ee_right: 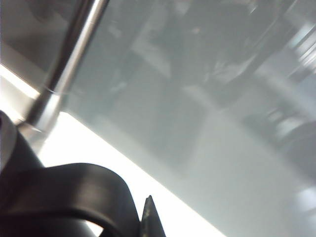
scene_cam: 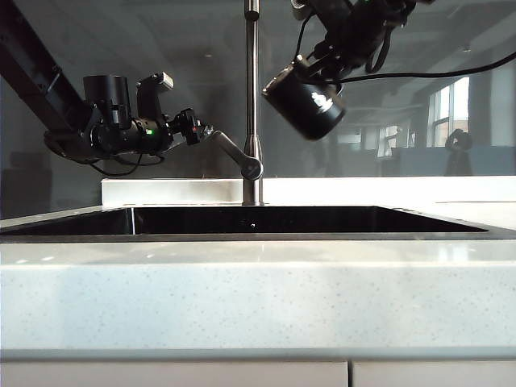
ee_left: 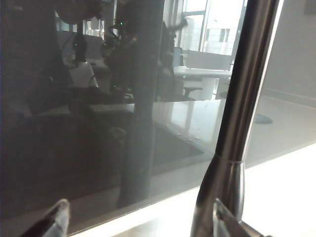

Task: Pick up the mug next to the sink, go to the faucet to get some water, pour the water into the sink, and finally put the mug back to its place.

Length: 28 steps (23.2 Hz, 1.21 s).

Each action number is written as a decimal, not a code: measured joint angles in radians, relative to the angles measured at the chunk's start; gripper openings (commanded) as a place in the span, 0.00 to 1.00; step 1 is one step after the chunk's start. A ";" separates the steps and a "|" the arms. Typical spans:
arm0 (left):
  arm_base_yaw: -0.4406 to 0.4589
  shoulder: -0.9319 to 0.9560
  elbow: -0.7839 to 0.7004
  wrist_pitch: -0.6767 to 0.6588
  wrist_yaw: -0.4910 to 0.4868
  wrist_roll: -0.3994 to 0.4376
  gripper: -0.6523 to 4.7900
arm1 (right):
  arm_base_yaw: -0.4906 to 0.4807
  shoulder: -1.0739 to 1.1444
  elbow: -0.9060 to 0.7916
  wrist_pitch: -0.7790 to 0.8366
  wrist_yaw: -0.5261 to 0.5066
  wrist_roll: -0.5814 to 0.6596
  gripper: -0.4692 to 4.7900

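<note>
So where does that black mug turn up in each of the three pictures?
Exterior view: the mug hangs tilted at upper right, held by the right claw, just right of the faucet.
Left wrist view: not in it; only the faucet beside the open left claw.
Right wrist view: the mug's handle fills the lower corner.
Shared landmark: the steel faucet.

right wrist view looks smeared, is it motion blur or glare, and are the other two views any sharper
Right wrist view: streaked background, so likely motion blur; mug handle a dark shape against a blown-out white counter. Left wrist view: sharper, faucet crisp, the dark glass full of reflections. Exterior view: sharpest, though the mug held by the right gripper and the left gripper are backlit.
</note>
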 measured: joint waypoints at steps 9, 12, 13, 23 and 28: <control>-0.007 0.000 0.001 0.006 -0.002 0.000 0.80 | 0.014 -0.006 0.001 0.016 0.007 -0.647 0.08; -0.006 0.000 0.001 0.007 -0.002 0.000 0.80 | 0.025 -0.006 0.001 0.022 0.008 -0.833 0.09; -0.006 0.000 0.001 0.007 -0.002 0.000 0.80 | 0.026 -0.006 0.001 0.024 0.007 -0.871 0.09; -0.007 0.000 0.001 0.014 -0.002 0.000 0.80 | 0.036 -0.046 0.003 0.061 0.003 -1.072 0.09; -0.007 0.000 0.001 0.026 -0.002 0.000 0.80 | 0.036 -0.047 0.003 0.058 -0.014 -1.154 0.09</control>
